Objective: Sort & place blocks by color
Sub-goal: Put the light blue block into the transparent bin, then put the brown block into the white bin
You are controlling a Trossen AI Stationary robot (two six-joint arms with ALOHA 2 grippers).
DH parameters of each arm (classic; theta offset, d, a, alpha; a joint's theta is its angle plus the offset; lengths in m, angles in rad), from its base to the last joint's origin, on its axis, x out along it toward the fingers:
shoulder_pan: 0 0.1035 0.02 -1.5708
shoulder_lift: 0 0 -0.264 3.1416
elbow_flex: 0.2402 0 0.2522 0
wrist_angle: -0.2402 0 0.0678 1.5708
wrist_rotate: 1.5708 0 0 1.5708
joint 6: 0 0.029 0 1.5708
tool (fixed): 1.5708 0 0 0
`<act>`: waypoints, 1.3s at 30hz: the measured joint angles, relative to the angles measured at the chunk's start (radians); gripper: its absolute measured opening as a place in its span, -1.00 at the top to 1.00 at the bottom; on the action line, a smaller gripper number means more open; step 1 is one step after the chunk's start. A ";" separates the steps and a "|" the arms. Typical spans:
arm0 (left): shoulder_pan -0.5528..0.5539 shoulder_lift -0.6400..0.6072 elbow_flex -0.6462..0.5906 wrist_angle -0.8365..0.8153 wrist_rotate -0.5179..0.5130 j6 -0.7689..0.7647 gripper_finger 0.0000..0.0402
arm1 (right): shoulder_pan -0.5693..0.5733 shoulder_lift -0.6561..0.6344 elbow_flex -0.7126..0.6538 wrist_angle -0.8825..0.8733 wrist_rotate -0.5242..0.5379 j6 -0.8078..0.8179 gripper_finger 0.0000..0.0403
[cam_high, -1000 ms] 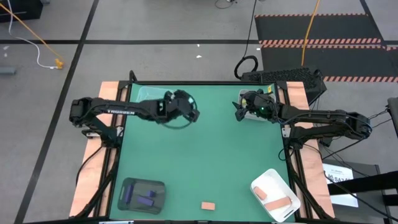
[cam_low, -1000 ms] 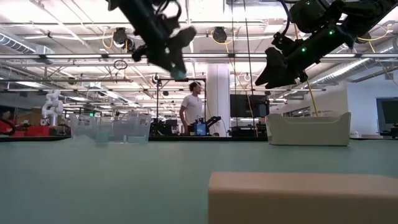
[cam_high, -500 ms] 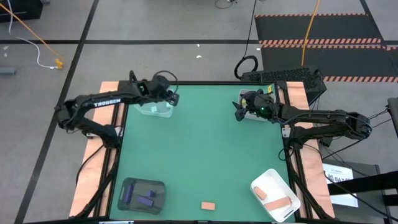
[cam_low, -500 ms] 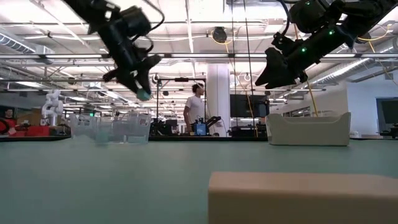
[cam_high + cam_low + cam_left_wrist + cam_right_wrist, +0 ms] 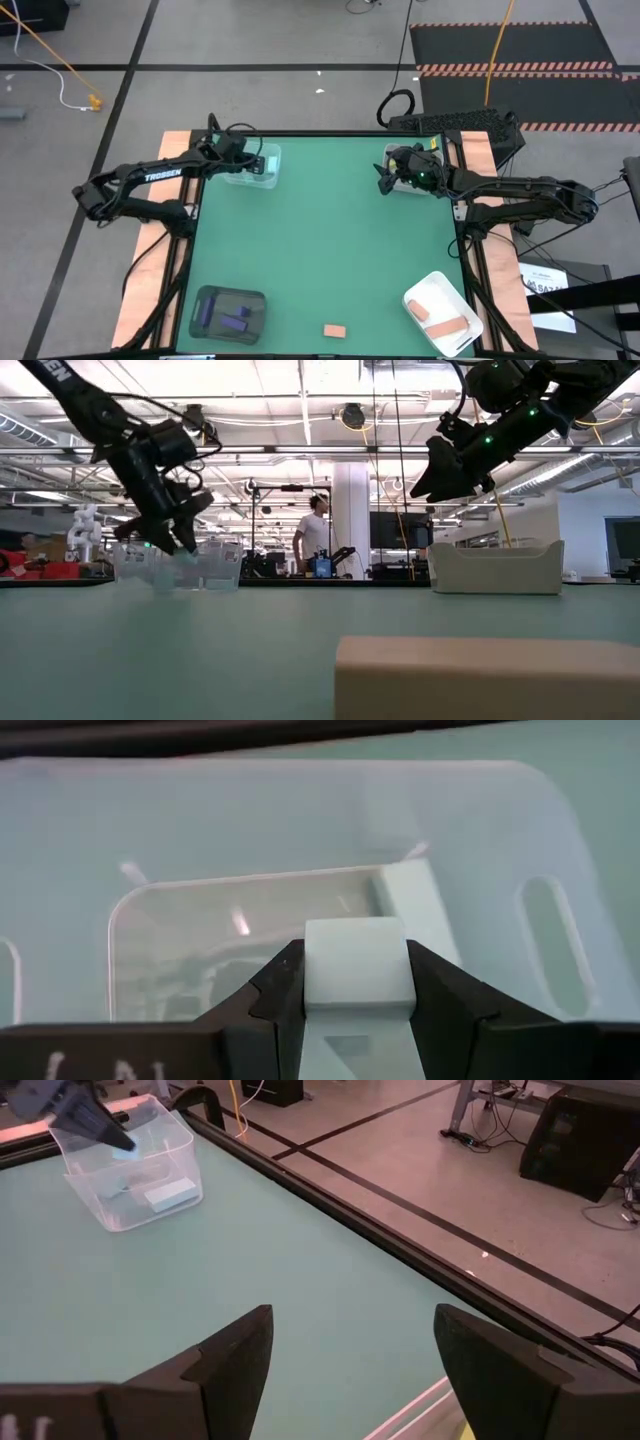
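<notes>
My left gripper (image 5: 256,163) hangs over the clear tray (image 5: 268,178) at the table's far left, shut on a light teal block (image 5: 356,963). A second teal block (image 5: 408,898) lies flat on that tray's floor. In the low view the left gripper (image 5: 178,542) reaches down to the tray's rim (image 5: 215,550). My right gripper (image 5: 386,182) waits open, high over the white tray (image 5: 495,567) at the far right. One salmon block (image 5: 335,330) lies flat on the table near the near edge. My left gripper pinches the light teal block by two opposite side faces (image 5: 312,970) between its two fingers. The fingers come from above, pointing down into the clear tray. The block is lifted clear of the tray floor, its broad face toward the wrist camera.
A dark tray (image 5: 205,296) with purple blocks (image 5: 237,320) sits at the near left. A white tray (image 5: 432,285) holding salmon blocks (image 5: 445,322) sits at the near right. The green table's middle (image 5: 330,240) is bare. A person (image 5: 311,532) stands in the room behind.
My left gripper has swung from above the table's far middle toward the far left edge and come down over the clear tray, carrying the teal block, still shut on it.
</notes>
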 joint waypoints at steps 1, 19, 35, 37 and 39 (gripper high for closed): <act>0.006 0.001 -0.016 0.021 0.007 -0.001 0.33 | 0.000 0.000 0.000 0.000 0.000 0.000 -0.34; 0.017 0.000 -0.083 0.075 0.008 0.055 0.27 | 0.000 0.000 0.000 0.000 0.000 0.000 -0.34; 0.016 0.000 -0.083 0.092 0.031 0.021 0.11 | 0.000 0.000 0.000 0.000 0.000 0.000 -0.34; 0.014 0.000 -0.083 0.111 0.055 0.022 0.06 | 0.000 0.000 0.000 0.000 0.000 0.000 -0.34; 0.015 0.001 -0.086 0.103 0.070 0.046 0.01 | 0.000 0.000 0.000 0.000 0.000 0.000 -0.34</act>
